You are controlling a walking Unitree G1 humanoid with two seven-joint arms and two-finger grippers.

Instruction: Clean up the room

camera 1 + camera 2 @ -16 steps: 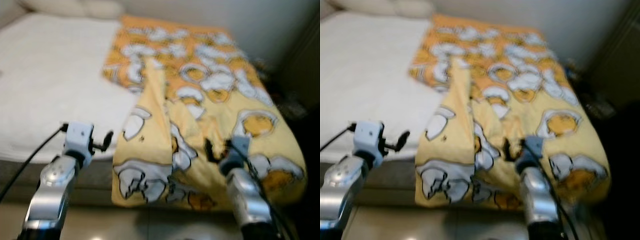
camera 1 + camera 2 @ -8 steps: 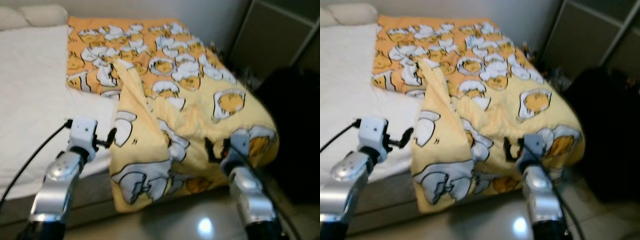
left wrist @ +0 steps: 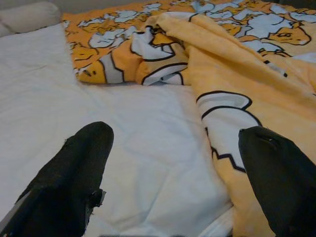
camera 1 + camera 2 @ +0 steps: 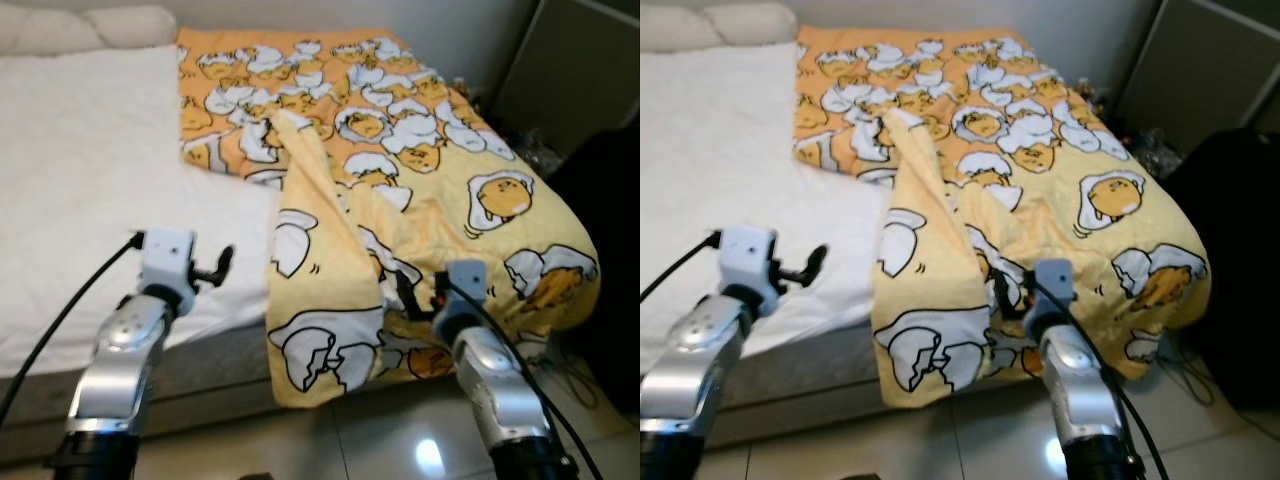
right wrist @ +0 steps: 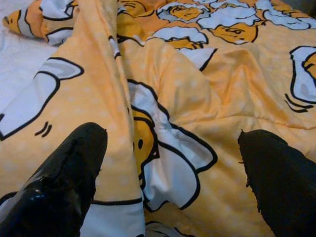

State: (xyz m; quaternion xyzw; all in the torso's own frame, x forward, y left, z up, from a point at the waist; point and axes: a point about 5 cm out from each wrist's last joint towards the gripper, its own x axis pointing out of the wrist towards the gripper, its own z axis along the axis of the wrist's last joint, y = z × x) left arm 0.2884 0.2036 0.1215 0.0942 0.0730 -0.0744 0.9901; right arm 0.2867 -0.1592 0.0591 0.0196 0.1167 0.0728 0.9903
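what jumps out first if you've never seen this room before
The bright yellow-orange blanket printed with cartoon eggs, rumpled over the right side of the bed and hanging off its foot. Beside it lies the bare white sheet. In front, the left gripper hovers open at the blanket's edge and the right gripper open against its drooping fold.

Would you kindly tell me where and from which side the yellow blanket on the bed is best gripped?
Probably at the raised fold running down the blanket towards the foot of the bed. It stands up as a ridge, so open fingers can straddle it. The right gripper, open and nearest, could come from the foot end; the hanging edge is an alternative.
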